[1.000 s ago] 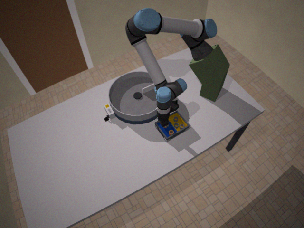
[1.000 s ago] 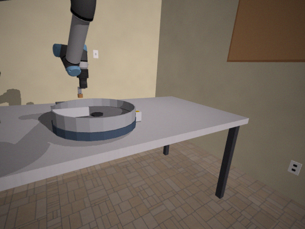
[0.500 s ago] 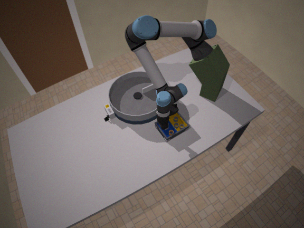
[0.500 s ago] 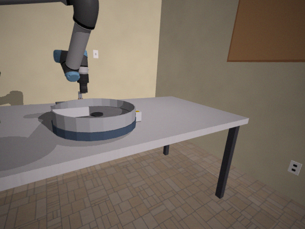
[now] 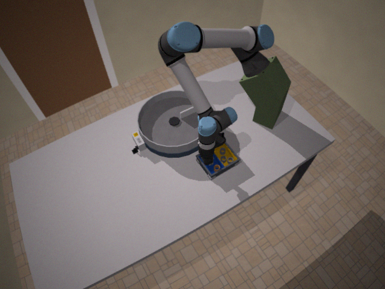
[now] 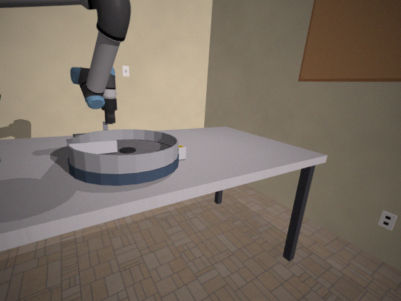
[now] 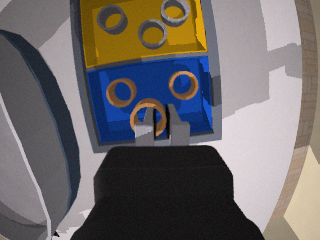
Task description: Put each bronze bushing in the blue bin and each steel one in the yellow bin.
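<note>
wrist view: the gripper (image 5: 209,163) (image 6: 105,126) (image 7: 160,114), pinching a bronze bushing (image 7: 134,119) by its wall, is placing it at the blue bin (image 5: 212,169) (image 7: 152,75); next likely comes lowering inside, then release.

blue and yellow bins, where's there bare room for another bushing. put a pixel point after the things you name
Blue bin (image 5: 220,162) (image 7: 152,80): between the two loose bronze bushings (image 7: 110,95), by the divider; crowded where the end effector (image 6: 105,126) (image 7: 160,114) grips a third.
Yellow bin (image 5: 228,153) (image 7: 175,46): along the divider, below three steel bushings (image 7: 141,35).
</note>
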Motion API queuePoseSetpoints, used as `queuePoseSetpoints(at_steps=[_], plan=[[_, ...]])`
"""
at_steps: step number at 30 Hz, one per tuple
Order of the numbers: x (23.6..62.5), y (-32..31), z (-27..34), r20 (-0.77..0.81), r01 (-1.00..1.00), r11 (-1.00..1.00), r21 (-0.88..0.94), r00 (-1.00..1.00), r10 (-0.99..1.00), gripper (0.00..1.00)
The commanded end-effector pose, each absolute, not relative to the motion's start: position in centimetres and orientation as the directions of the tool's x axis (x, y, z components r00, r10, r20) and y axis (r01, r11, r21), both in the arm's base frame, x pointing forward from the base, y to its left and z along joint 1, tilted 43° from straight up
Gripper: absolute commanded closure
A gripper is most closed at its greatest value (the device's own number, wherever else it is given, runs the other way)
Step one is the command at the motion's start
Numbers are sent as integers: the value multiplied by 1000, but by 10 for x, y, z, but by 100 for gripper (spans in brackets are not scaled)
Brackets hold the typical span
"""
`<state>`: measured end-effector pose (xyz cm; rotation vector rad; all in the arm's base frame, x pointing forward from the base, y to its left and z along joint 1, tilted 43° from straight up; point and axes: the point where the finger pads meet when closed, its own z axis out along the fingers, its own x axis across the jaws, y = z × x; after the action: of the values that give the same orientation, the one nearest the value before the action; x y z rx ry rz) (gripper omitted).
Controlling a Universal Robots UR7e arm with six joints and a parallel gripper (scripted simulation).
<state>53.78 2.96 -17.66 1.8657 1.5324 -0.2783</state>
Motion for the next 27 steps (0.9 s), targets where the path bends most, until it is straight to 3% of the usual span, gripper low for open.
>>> queuePoseSetpoints(at_steps=[1, 27], plan=[[540, 27, -180, -566, 925, -58, 375, 278, 776, 100], [543, 19, -190, -566, 925, -58, 375, 278, 776, 100]])
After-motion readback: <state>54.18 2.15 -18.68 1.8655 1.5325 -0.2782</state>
